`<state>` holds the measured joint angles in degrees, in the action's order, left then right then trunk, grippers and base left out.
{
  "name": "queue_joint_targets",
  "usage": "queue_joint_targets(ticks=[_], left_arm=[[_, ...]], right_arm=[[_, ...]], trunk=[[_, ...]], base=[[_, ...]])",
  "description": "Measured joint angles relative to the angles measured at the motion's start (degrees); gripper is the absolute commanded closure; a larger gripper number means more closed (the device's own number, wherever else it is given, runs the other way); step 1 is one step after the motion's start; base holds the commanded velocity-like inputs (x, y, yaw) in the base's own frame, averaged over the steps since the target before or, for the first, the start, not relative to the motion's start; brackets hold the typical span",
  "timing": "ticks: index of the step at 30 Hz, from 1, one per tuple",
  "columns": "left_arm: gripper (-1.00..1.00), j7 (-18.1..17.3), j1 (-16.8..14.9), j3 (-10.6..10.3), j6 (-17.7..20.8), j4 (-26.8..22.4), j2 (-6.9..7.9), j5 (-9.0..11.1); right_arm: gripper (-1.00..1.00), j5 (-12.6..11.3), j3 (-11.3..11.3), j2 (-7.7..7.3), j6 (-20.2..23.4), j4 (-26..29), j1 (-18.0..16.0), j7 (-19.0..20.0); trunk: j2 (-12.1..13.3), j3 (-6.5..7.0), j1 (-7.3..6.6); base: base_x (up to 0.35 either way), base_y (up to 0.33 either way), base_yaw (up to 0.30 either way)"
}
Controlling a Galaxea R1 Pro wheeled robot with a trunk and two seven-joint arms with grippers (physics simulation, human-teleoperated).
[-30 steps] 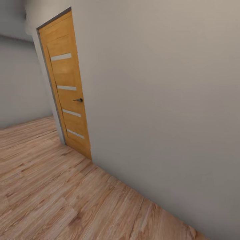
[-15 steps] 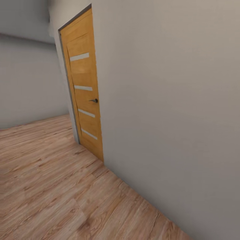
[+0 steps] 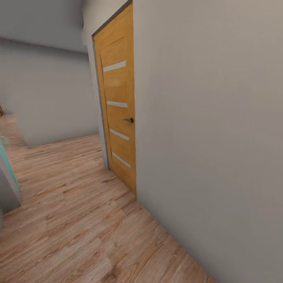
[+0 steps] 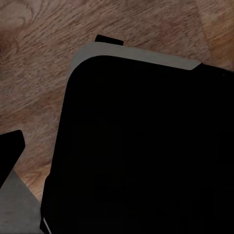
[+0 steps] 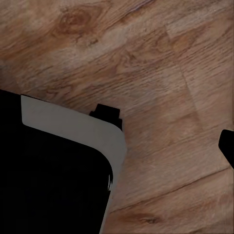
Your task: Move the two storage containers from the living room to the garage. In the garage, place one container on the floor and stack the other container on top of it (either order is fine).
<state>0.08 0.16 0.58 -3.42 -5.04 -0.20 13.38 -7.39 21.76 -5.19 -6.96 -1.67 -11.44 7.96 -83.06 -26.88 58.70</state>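
as the head view is swinging left along the grey wall [image 3: 212, 137], the oak door [image 3: 118, 102] with its glazed slits is sliding rightward in frame and a teal-edged object [image 3: 8, 173] is coming in at the left. the robot is probably turning in a hallway on wood-plank floor [image 3: 70, 228], with no container in sight. the wrist views are looking down past the robot's dark base [image 4: 146, 146]; i cannot tell the fingers' state.

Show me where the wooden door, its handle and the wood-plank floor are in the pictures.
wooden door [image 3: 118, 84]: head view, on its upper panel between two pale strips.
door handle [image 3: 128, 120]: head view, on the dark lever.
wood-plank floor [image 3: 78, 220]: head view, on bare planks before the door.
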Motion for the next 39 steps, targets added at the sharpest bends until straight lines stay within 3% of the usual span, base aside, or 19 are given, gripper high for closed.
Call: queue_joint_targets(ticks=[39], left_arm=[[-1.0, 0.0, 0.0, 0.0, 0.0, 0.0, 0.04, 0.0]], right_arm=[[-1.0, 0.0, 0.0, -0.09, -0.1, 0.0, 0.0, 0.0]], trunk=[[0.0, 0.0, 0.0]], base=[[0.296, 0.0, 0.278]])
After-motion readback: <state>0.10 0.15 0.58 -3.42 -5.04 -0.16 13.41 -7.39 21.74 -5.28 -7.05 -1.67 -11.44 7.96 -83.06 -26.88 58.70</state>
